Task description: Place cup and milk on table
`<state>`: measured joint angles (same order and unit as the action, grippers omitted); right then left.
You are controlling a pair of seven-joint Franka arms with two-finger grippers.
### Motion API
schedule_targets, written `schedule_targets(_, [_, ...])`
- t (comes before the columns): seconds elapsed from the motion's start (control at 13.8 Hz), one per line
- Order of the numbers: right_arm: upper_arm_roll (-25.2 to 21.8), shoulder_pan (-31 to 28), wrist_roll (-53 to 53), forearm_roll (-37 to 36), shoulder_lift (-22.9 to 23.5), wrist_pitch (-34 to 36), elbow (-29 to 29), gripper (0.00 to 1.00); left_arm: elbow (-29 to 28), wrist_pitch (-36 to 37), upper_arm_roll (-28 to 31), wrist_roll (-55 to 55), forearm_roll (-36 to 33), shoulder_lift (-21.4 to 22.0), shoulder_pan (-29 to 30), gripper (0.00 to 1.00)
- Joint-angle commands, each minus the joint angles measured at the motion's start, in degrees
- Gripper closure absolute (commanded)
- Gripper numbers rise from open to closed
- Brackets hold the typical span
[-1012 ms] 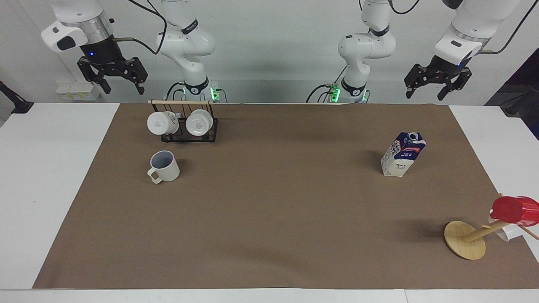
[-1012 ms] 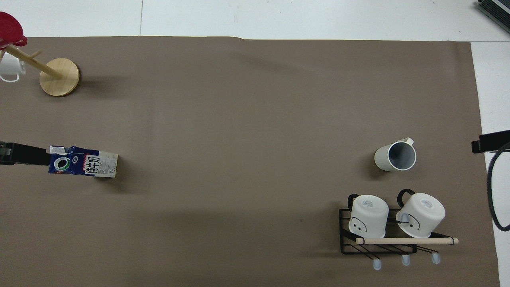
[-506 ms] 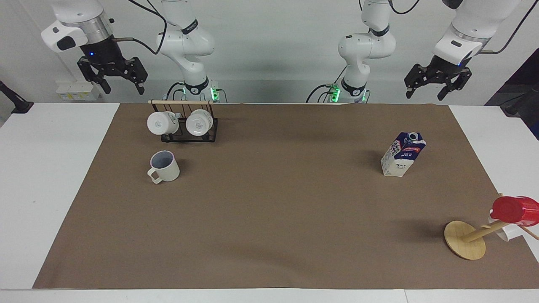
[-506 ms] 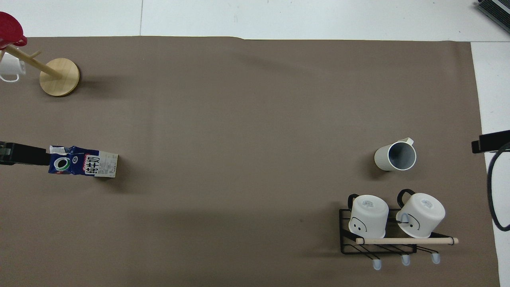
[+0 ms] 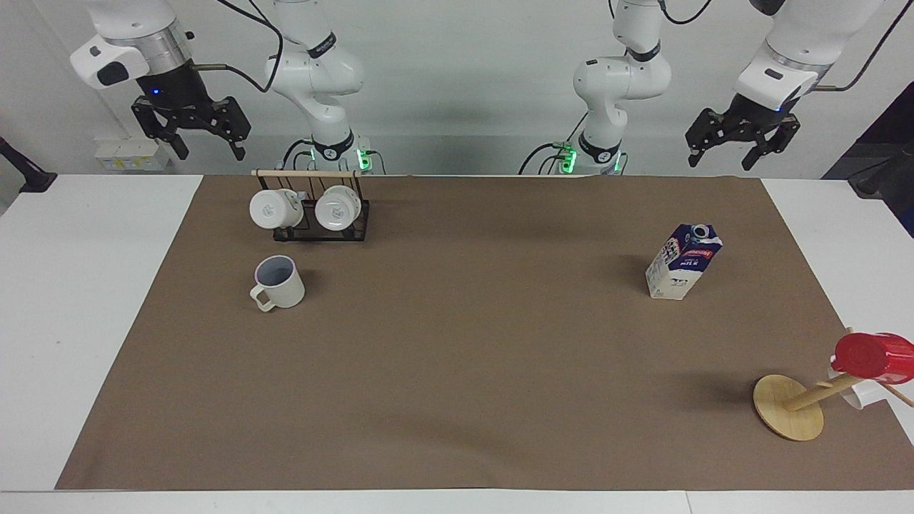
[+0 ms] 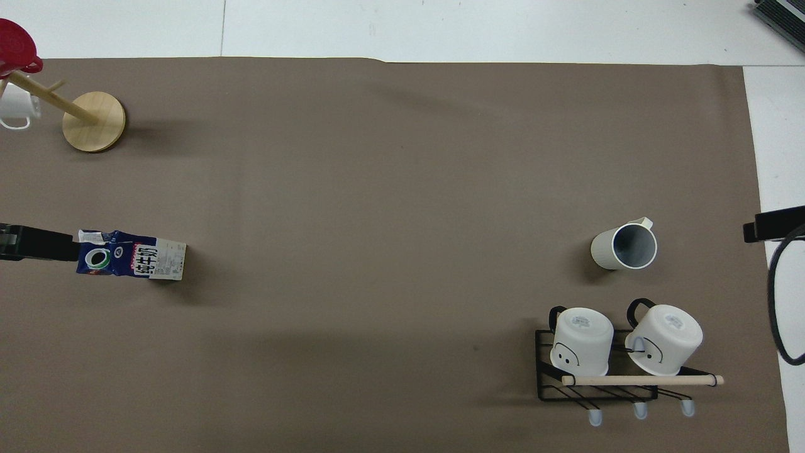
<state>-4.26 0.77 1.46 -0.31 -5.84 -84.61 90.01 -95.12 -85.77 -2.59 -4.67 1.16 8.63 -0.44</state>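
Note:
The cream-white cup (image 5: 280, 282) stands upright on the brown sheet (image 5: 464, 343) of the table (image 5: 86, 285), toward the right arm's end, its handle pointing away from the robots. It also shows in the overhead view (image 6: 624, 246). The milk carton (image 5: 683, 261) stands upright on the sheet toward the left arm's end, and shows in the overhead view too (image 6: 132, 255). My right gripper (image 5: 208, 152) hangs open and empty, high above the table's right-arm end. My left gripper (image 5: 720, 161) hangs open and empty, high above the other end.
A black wire rack (image 5: 314, 214) with two white mugs stands between the cup and the robots. A wooden mug tree (image 5: 789, 407) with a red cup (image 5: 875, 355) stands toward the left arm's end, farther from the robots than the milk.

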Motion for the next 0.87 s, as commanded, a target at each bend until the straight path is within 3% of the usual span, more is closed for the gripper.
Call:
schedule_targets(0.0, [0.48, 0.98, -1.19, 0.13, -1.28, -1.78, 3.32, 0.00, 0.72, 0.86, -0.31, -0.43, -0.54, 0.15, 0.71, 0.00])
schedule_targets(0.36, [0.57, 2.56, -1.19, 0.13, -1.28, -9.33, 11.13, 0.00, 0.64, 1.13, -0.04, -0.43, -0.54, 0.15, 0.80, 0.00])
schedule_targets(0.8, [0.57, 2.74, -1.28, 0.13, -0.49, -25.41, 25.46, 0.00, 0.46, 1.92, 0.04, -0.60, -0.54, 0.33, 0.80, 0.00])
